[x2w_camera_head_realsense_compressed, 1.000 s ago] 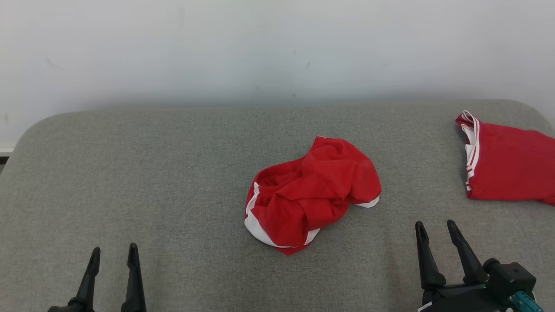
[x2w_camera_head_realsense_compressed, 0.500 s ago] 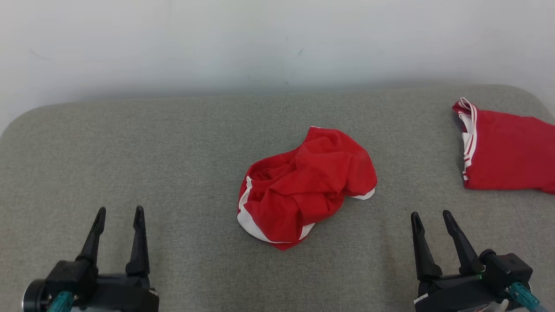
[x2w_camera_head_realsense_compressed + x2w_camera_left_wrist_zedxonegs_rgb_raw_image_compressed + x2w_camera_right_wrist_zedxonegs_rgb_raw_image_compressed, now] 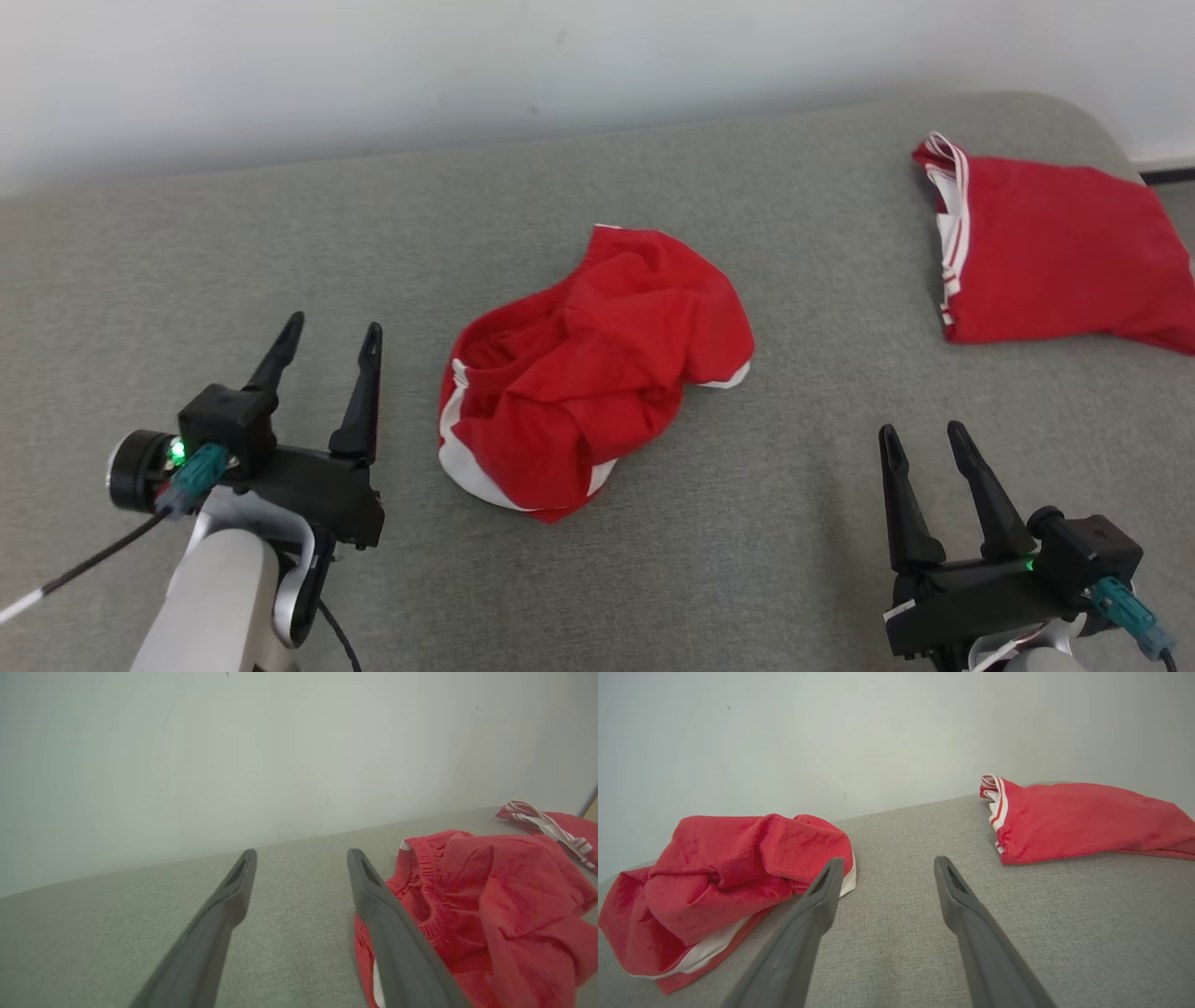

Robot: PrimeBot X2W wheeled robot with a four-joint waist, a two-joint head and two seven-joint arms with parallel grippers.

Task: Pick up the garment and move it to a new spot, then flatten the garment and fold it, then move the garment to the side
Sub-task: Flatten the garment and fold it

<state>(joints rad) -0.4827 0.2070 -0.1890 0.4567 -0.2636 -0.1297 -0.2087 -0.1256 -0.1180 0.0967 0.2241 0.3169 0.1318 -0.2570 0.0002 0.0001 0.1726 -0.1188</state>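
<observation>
Both my grippers spread and holding nothing, crumpled red garment between them.
Head view: the garment [image 3: 597, 369] lies bunched mid-cushion [image 3: 794, 532]; my left gripper [image 3: 335, 323] is just beside its left edge and my right gripper [image 3: 920, 428] well apart at lower right, both with jaws wide; a second garment [image 3: 1046, 252] lies far right. Left wrist view: my fingers part over bare cushion, garment close at right. Right wrist view: fingers parted, garment left, second garment upper right.
</observation>
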